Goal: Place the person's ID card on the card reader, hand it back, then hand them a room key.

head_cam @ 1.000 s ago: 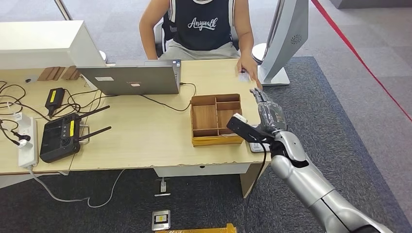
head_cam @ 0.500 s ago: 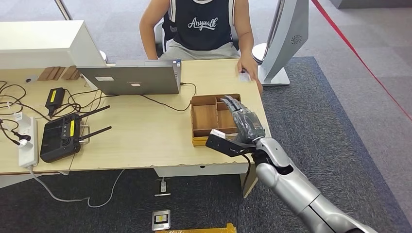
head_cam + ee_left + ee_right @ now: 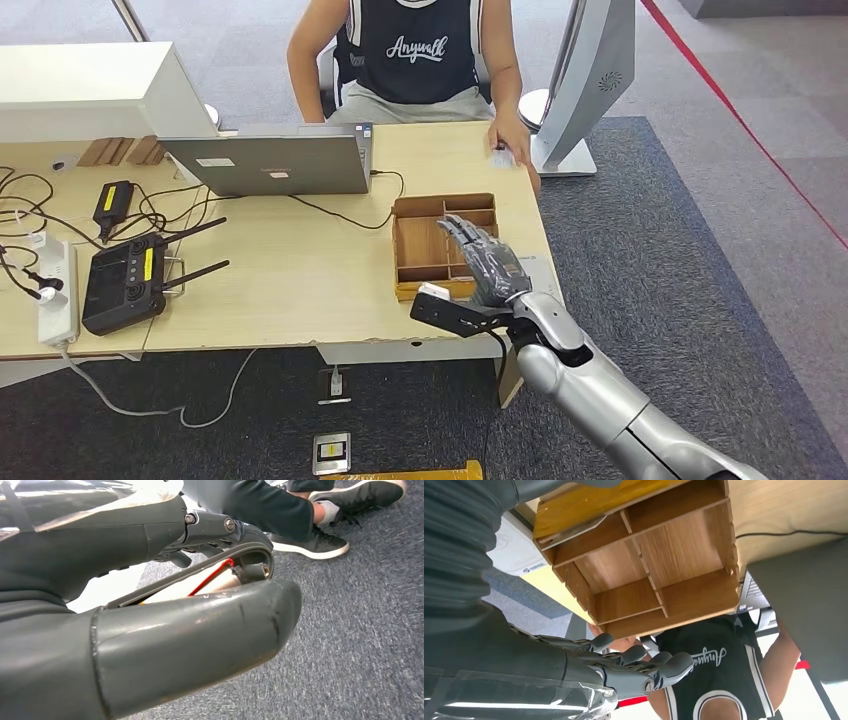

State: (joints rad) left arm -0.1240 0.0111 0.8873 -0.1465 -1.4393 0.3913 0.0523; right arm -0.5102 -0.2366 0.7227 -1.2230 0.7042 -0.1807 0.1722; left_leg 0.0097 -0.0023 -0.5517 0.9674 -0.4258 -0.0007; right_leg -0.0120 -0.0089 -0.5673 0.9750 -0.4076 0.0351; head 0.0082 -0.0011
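My right hand [image 3: 481, 266] hovers over the near right part of the wooden compartment box [image 3: 425, 240], fingers spread and straight, thumb pointing left, nothing in it. In the right wrist view the fingers [image 3: 634, 665] stretch past the box [image 3: 659, 565]. A pale flat piece [image 3: 574, 528], perhaps a card, lies in the long compartment by the box's front wall. The person's hand [image 3: 512, 135] rests on a small white card [image 3: 499, 156] at the table's far right. A flat white card reader [image 3: 541, 268] lies beside the box near the table's right edge. My left hand [image 3: 190, 605] hangs over carpet, holding nothing.
A laptop [image 3: 268, 160] stands at the table's far middle. A black controller with antennas [image 3: 128, 280], a power strip [image 3: 56, 290] and cables lie at the left. A grey monitor stand [image 3: 585, 80] rises at the far right corner. The person sits opposite.
My right hand has moved left and toward me, from above the card reader at the table's right edge to over the wooden box. The person's hand stays on the card.
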